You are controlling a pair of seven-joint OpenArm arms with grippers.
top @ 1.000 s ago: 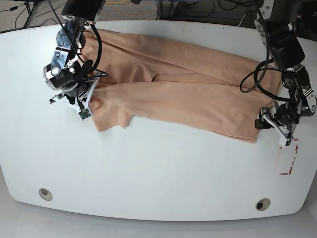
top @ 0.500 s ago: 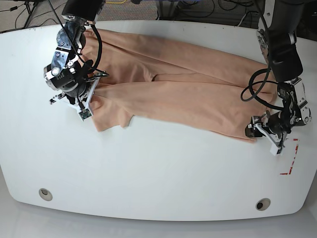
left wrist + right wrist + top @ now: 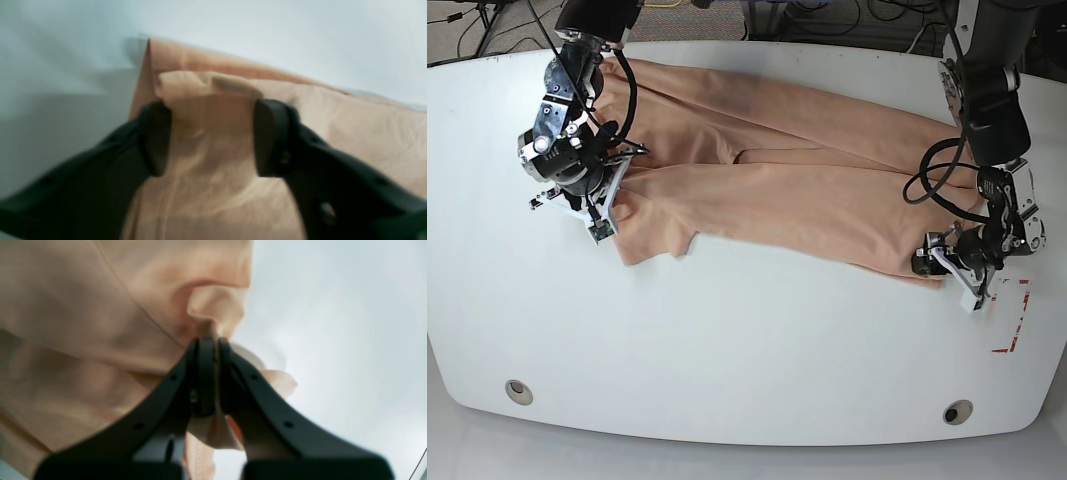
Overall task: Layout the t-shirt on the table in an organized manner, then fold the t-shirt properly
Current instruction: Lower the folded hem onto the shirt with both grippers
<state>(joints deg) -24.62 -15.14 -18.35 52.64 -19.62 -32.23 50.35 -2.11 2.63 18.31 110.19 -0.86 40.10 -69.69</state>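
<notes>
Base view: the soft peach-pink cotton-like t-shirt (image 3: 777, 190) lies spread in a long, wrinkled band across the far half of the glossy white table (image 3: 727, 350), running from the far left down toward the near right edge. Its surface is matte with shallow creases and one open slit-like fold near the middle. A short red tape corner (image 3: 1015, 325) marks the table near the right end, and two small round grey grommets (image 3: 519, 391) sit along the near edge.

The right gripper (image 3: 211, 373), made of smooth black plastic fingers, is pinched together on a bunched ridge of the shirt's edge at the left end; cloth puckers into a rounded knob just above the tips, and a loose flap hangs beyond them.

The left gripper (image 3: 208, 136) sits at the shirt's near right corner with its fingers apart, straddling a raised hump of cloth. The fabric fills the gap and meets both pads, yet the blur leaves it unclear whether it is clamped. Under it, a folded layer shows a sharp pointed corner on the bare tabletop.
</notes>
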